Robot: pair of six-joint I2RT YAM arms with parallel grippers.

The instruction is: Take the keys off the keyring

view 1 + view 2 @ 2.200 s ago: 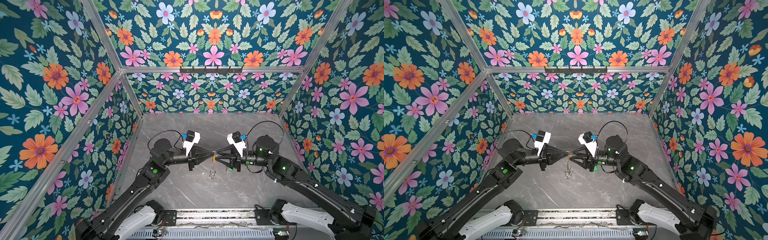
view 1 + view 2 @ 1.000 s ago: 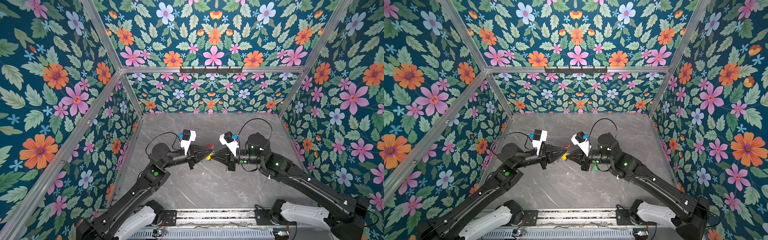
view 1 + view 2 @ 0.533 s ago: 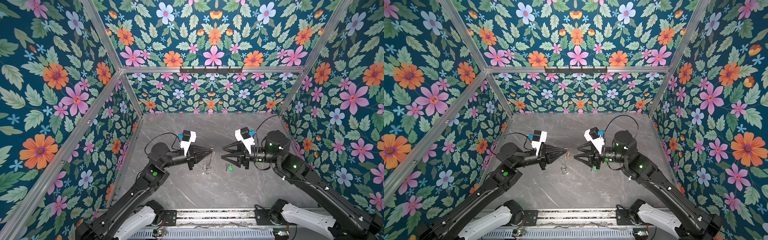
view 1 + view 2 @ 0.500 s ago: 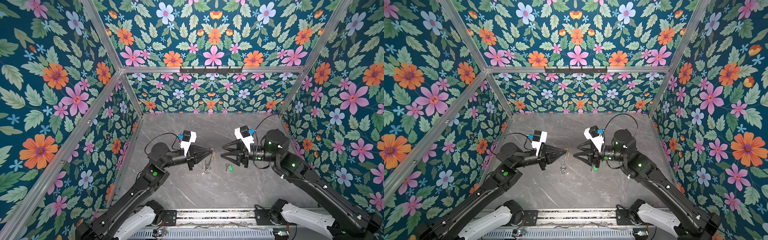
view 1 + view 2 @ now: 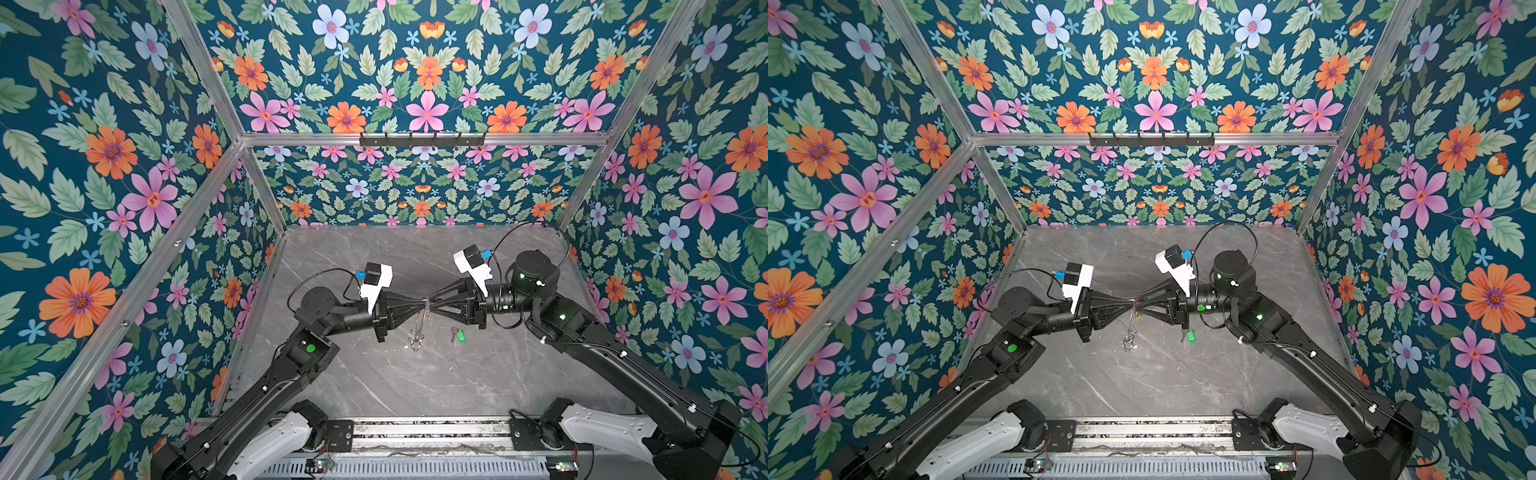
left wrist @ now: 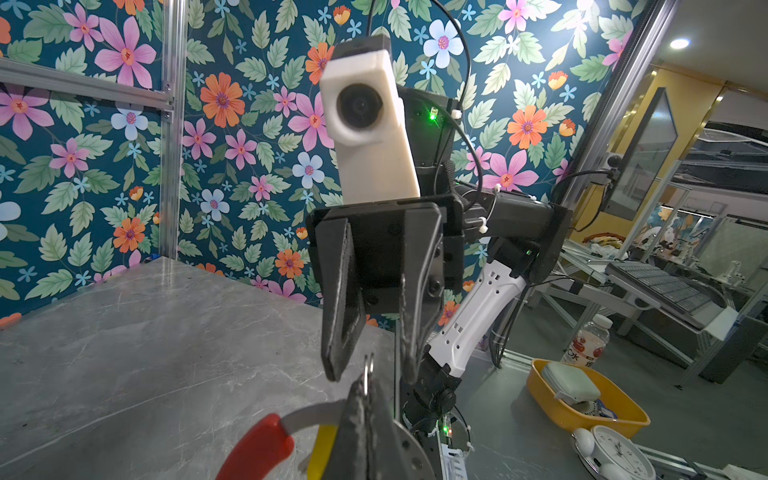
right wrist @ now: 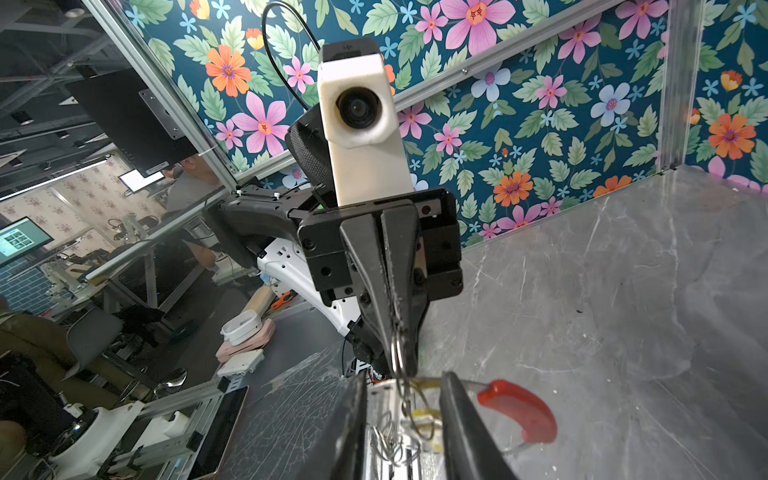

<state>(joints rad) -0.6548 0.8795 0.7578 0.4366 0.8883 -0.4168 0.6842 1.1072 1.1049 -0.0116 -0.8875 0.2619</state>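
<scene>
Your left hand (image 5: pixel 420 304) is pressed together, pinching the keyring (image 5: pixel 417 337), which hangs from it over the middle of the bench (image 5: pixel 415 386). Your right hand (image 5: pixel 433 300) meets it tip to tip, spread around the pinched spot. The green key (image 5: pixel 459 336) lies on the bench just right of the keyring; the yellow key (image 6: pixel 322 453) sits beside its red sleeve (image 7: pixel 519 409).

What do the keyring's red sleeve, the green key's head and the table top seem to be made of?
The red sleeve: soft plastic or rubber, perhaps; smooth, dull shine. The green key: plastic-looking head, solid bright colour. The table top: grey, veined like marble, slightly glossy; stone or laminate, unclear.
</scene>
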